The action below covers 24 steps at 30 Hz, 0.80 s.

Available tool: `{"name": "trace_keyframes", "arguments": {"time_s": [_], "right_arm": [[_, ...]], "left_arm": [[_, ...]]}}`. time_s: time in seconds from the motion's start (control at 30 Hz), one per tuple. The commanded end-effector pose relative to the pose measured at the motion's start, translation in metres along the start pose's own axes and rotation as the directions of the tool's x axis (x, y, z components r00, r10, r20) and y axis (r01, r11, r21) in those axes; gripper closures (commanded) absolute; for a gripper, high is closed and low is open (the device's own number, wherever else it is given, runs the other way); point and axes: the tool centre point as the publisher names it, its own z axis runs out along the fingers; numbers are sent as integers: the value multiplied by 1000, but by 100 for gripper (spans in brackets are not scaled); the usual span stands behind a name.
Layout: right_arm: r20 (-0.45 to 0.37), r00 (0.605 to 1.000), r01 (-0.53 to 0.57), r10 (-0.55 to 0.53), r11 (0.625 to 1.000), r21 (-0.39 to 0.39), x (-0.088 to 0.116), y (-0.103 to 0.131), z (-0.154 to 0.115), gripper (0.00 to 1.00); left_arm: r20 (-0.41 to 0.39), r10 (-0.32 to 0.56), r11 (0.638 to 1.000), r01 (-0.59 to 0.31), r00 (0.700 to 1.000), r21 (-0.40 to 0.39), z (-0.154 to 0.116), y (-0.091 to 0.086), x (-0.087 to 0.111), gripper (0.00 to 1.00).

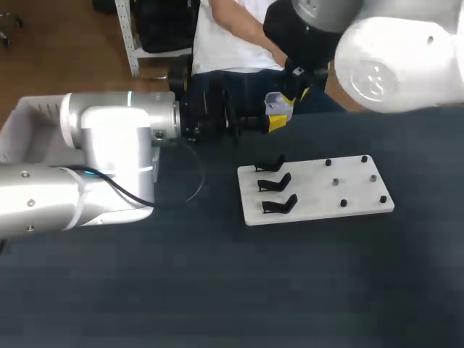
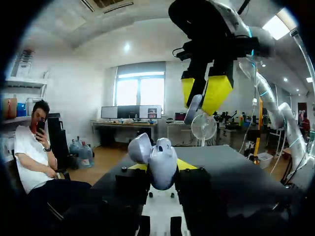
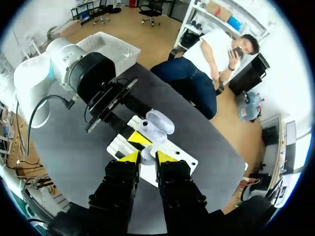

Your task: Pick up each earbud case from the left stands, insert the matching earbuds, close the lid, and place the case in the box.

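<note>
My left gripper is shut on an open pale lavender earbud case, held in the air over the table near its far edge. In the left wrist view the case sits between the yellow tips with its lid up. Just above it hangs my right gripper, shut on a small pale earbud. From the right wrist view, the earbud is pinched between that gripper's tips, with the open case directly ahead. Three black stands on the white board are empty.
The board's right half carries several small dark pegs. A white box stands at the table's far left, behind my left arm. Dark tabletop stretches in front of the board.
</note>
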Motion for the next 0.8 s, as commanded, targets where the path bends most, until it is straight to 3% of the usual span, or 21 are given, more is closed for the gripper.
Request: {"name": "trace_keyframes", "arguments": {"time_s": [0.03,0.8], "right_arm": [[-32,999,17,-18,1000,-6,-14,1,5,100],[-47,998,42,-43,999,-23,-25,-1,27,100]], "left_arm": [[3,3,1000,-3,1000,-7,0,-2,1,100],[3,3,1000,-3,1000,-7,0,-2,1,100]]}}
